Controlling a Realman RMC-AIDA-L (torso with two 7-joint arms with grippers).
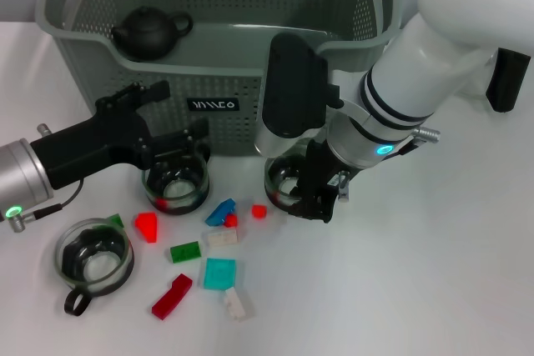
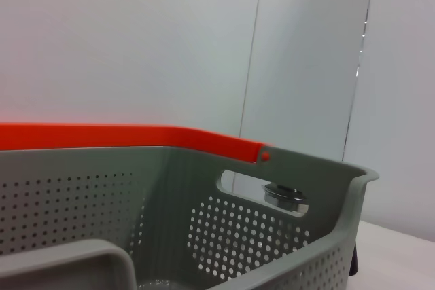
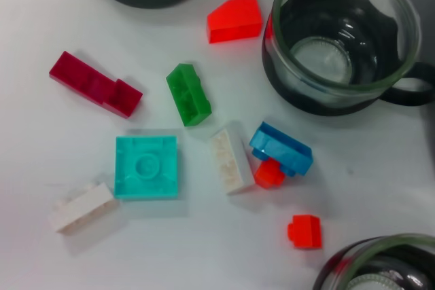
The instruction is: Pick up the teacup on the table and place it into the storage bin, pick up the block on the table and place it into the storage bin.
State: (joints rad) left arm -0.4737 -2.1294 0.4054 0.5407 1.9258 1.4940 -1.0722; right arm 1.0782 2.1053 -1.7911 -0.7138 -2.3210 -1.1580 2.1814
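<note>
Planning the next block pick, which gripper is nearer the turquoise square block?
Right. The right gripper hangs at a glass cup just up and right of the turquoise square block; the left gripper sits farther, over another cup by the storage bin.

A white table (image 1: 434, 289) carries everything. The grey-green storage bin (image 1: 217, 81) stands at its far side. In front of the bin sit three glass cups: one (image 1: 176, 183) toward the left, one (image 1: 285, 183) near the middle, and one with a black handle (image 1: 93, 258) nearer the front left. Loose blocks lie scattered between them: red (image 1: 147, 225), green (image 1: 185, 251), blue (image 1: 220, 211), turquoise (image 1: 219, 273), white (image 1: 236, 302), dark red (image 1: 171, 297).
</note>
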